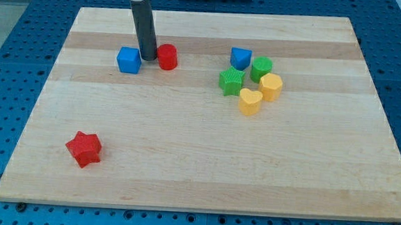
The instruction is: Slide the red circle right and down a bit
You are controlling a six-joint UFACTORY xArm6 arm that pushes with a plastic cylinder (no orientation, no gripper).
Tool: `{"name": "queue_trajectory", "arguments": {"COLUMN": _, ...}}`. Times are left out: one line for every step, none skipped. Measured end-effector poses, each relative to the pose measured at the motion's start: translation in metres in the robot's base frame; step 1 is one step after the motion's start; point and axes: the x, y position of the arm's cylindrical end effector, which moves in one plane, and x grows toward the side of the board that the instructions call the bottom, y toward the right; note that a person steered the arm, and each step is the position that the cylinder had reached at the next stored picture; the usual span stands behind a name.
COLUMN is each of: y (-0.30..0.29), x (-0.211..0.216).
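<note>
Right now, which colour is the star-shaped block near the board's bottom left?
Red star block, clearest in the camera view.

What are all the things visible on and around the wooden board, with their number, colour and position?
red circle: one, red, upper left part of the board, just right of my tip
blue cube: one, blue, just left of my tip
red star: one, red, alone near the lower left corner
blue block: one, blue, top of the cluster at upper right
green blocks: two, green, a star and a rounder one, in the cluster
yellow blocks: two, yellow, a heart and another, cluster's lower right
wooden board: one, pale wood, on a blue perforated table
my tip: one, dark rod, between blue cube and red circle
</note>
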Motion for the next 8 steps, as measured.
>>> {"name": "queue_trajectory", "arguments": {"y": 0.001, "x": -0.004}}
{"name": "queue_trajectory", "arguments": {"y": 0.006, "x": 0.002}}
{"name": "queue_trajectory", "arguments": {"y": 0.02, "x": 0.014}}
{"name": "queue_trajectory", "arguments": {"y": 0.033, "x": 0.016}}
{"name": "queue_trajectory", "arguments": {"y": 0.043, "x": 0.024}}
{"name": "queue_trajectory", "arguments": {"y": 0.046, "x": 0.028}}
{"name": "queue_trajectory", "arguments": {"y": 0.044, "x": 0.047}}
{"name": "queue_trajectory", "arguments": {"y": 0.044, "x": 0.069}}
